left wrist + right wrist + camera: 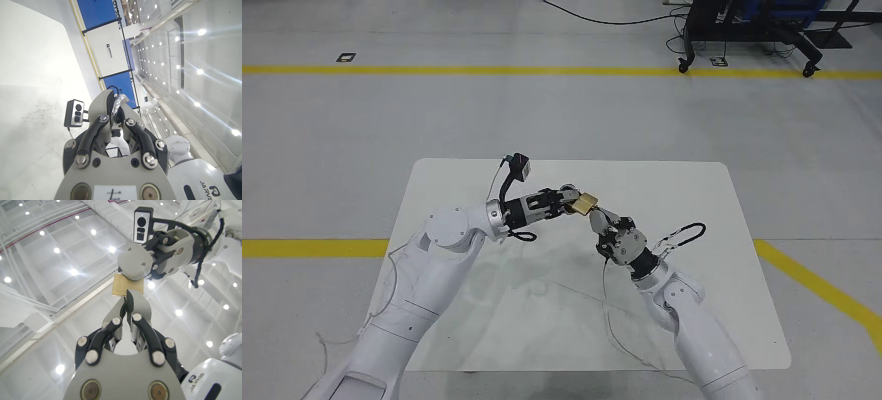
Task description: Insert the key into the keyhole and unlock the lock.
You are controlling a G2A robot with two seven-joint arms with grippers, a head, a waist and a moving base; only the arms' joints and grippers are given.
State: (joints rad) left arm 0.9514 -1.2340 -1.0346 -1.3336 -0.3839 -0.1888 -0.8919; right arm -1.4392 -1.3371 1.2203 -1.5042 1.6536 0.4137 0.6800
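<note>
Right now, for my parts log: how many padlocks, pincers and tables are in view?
Padlock: 1
Pincers: 2, left pincer and right pincer
Table: 1
Total: 4

Glossy white arms (432,290) end in grey tools (127,293) with black links (147,330), silver screws (158,356), black cables (200,262).
</note>
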